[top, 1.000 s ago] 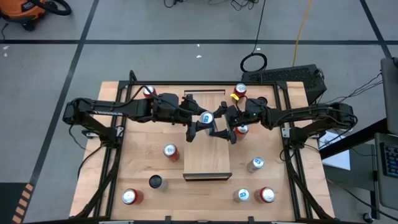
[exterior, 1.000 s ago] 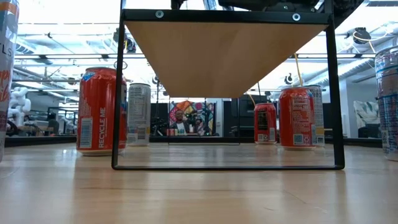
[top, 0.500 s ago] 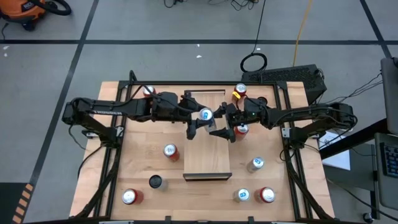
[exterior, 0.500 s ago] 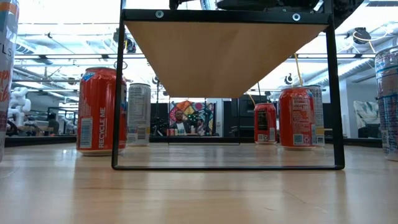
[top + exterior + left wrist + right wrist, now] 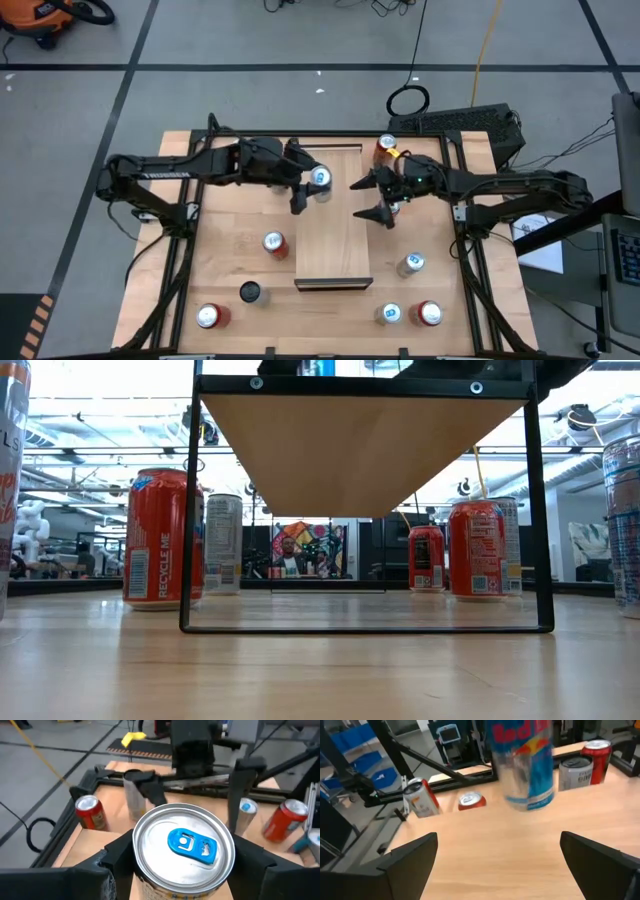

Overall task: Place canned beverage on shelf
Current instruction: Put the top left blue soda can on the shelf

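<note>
Tabletop (image 5: 230, 265), pale wood in a black frame, carrying a raised shelf (image 5: 333, 240) at centre with a dark strip at its near end, red cans (image 5: 274, 243) and silver cans (image 5: 410, 263) standing scattered on both sides, and one dark-topped can (image 5: 249, 291) near the front left.

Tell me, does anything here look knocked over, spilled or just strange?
Nothing looks spilled or knocked over. One thing may seem strange: the left gripper holds a blue-tabbed can in the air over the shelf. The right gripper hangs open beside it with nothing in it. The other cans on the table seem to stand upright.
</note>
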